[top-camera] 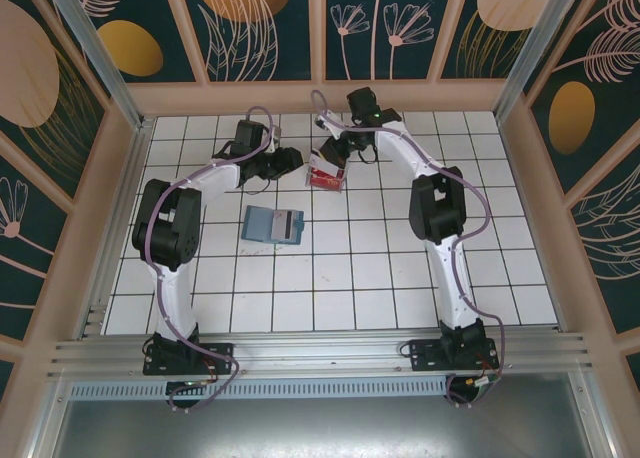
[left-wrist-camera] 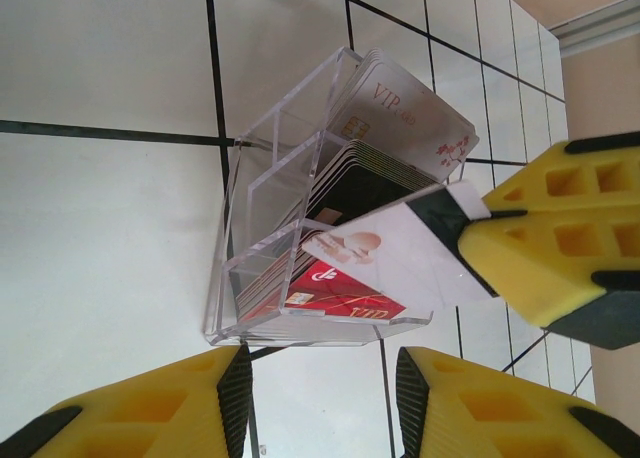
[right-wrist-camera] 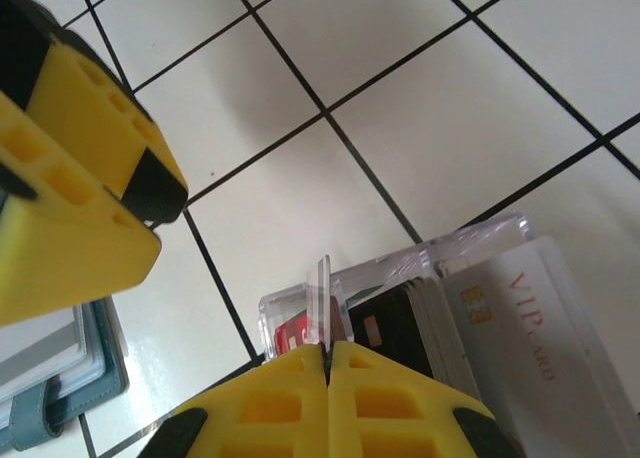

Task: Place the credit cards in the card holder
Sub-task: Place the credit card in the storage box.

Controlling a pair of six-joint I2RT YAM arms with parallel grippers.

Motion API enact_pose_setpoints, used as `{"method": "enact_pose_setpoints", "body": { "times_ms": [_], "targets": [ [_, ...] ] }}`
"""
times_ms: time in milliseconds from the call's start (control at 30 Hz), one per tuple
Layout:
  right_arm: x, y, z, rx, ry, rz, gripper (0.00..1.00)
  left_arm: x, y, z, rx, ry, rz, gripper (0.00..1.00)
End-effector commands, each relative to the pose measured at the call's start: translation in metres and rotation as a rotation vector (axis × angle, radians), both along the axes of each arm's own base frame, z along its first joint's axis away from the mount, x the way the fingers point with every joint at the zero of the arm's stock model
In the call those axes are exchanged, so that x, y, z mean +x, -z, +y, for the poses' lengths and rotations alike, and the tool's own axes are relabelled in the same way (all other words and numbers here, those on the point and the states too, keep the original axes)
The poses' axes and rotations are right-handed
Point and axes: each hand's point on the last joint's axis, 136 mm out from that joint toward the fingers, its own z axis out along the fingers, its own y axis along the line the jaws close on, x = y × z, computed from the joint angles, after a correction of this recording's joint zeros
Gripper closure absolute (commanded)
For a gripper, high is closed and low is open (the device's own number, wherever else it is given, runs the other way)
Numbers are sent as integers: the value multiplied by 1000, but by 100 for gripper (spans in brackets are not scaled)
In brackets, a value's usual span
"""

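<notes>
One card holder [top-camera: 272, 223] lies flat on the tiled table [top-camera: 330, 278]. It is nearer the arm bases than either gripper and well apart from both sets of jaws.

Farther out, the left gripper [left-wrist-camera: 322, 378] hangs with its jaws spread and nothing between them. A clear tray [left-wrist-camera: 255, 208] sits just past its fingertips, not between them. Several credit cards [left-wrist-camera: 400, 108] stand on edge in that tray, packed together (pale, dark and red ones).

At the tray, the right gripper [right-wrist-camera: 328, 363] has its jaws pressed together on a single white card [left-wrist-camera: 385, 258], pinched at one end. The rest of the card reaches over the tray's front compartment. Whether its lower edge is inside the tray I cannot tell.
</notes>
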Motion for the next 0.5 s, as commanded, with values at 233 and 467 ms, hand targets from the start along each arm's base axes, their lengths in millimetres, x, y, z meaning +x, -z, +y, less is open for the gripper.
{"method": "enact_pose_setpoints", "body": {
  "times_ms": [233, 467],
  "targets": [
    [-3, 29, -19, -65, -9, 71, 98, -2, 2, 0, -24, 4, 6, 55],
    [-22, 42, -22, -36, -13, 131, 97, -2, 5, -2, -32, 8, 14, 55]
  ]
}}
